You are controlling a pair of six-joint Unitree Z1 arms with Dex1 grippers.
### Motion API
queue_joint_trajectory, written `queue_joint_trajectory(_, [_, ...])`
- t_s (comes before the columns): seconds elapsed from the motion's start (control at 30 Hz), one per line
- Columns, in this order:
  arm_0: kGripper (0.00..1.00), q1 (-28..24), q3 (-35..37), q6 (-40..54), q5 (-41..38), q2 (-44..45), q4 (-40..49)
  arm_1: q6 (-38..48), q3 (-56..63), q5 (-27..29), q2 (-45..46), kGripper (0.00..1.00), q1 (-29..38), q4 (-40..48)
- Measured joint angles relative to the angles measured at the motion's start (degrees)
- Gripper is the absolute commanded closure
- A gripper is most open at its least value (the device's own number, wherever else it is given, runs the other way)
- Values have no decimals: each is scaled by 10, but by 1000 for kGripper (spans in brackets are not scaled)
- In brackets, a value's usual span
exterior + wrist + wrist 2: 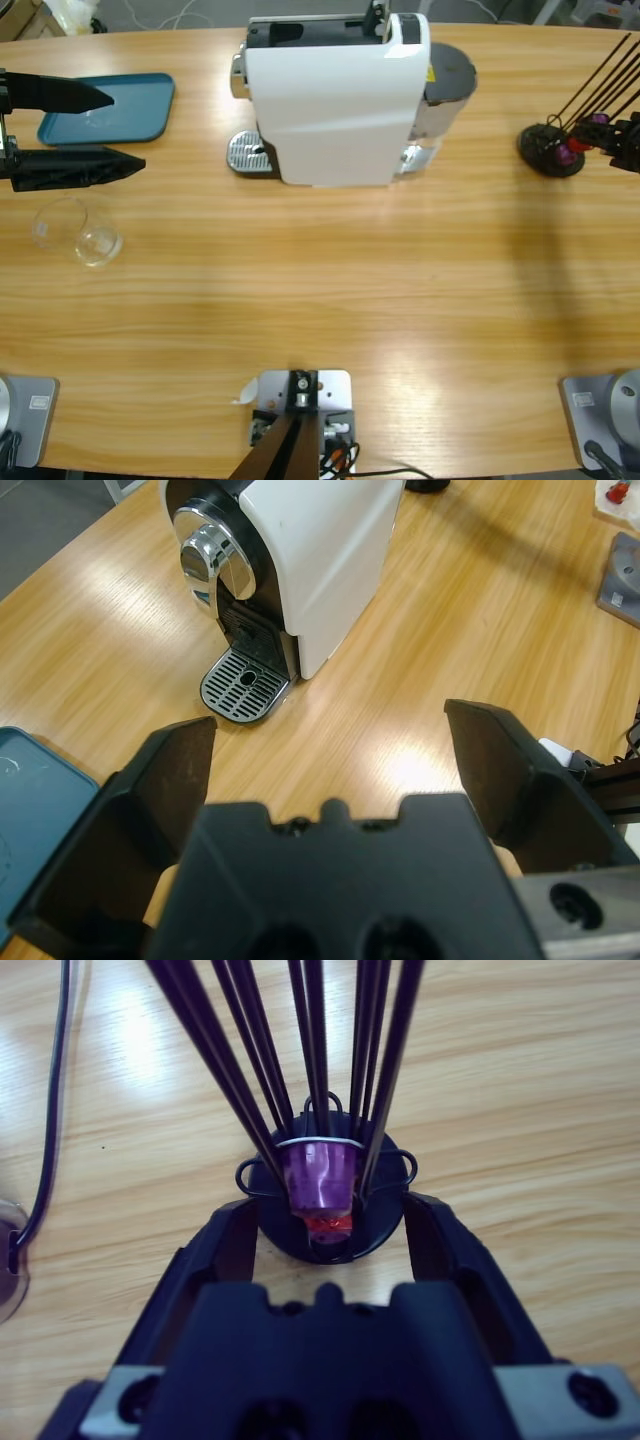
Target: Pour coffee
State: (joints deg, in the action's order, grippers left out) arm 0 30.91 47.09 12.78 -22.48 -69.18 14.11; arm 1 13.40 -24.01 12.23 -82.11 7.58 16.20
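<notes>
My left gripper (125,132) hangs wide open and empty at the table's left edge, between one teal plastic tray (108,109) and one clear glass cup (82,233). My right gripper (330,1222) stands open around one purple capsule (320,1178) in the black wire rack (300,1060). I see one white coffee machine (335,100) far centre, and no coffee.

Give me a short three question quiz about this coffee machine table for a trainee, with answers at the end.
1. True or false: the glass stands on the machine's drip tray.
2. Which gripper faces the capsule rack: A left, B right?
3. What colour is the tray beside the left gripper?

Key: 1 false, it sits on the table, apart from the coffee machine. 2 B, the right gripper, jaws open around a purple capsule. 3 Blue.
</notes>
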Motion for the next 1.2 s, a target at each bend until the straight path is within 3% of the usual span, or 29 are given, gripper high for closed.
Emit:
queue_joint_trajectory(0.1, [13,0,-2,0,0,0,0,-3,2,-6,-1,501,-7,8])
queue_joint_trajectory(0.17, [13,0,-3,0,0,0,0,-4,2,-9,-1,622,-12,11])
queue_joint_trajectory(0.27, [13,0,-6,0,0,0,-2,-5,5,-11,-1,631,-15,17])
queue_joint_trajectory(0.43, [13,0,-7,0,0,0,-5,-11,11,-16,-1,869,-18,26])
queue_joint_trajectory(0.6, [13,0,-8,0,0,0,-5,-15,13,-23,-2,874,-18,33])
queue_joint_trajectory(0.7, [13,0,-11,0,0,0,-6,-16,13,-30,-4,952,-19,36])
queue_joint_trajectory(1.2, [13,0,-29,0,0,0,-18,-19,16,-34,-9,1000,-20,49])
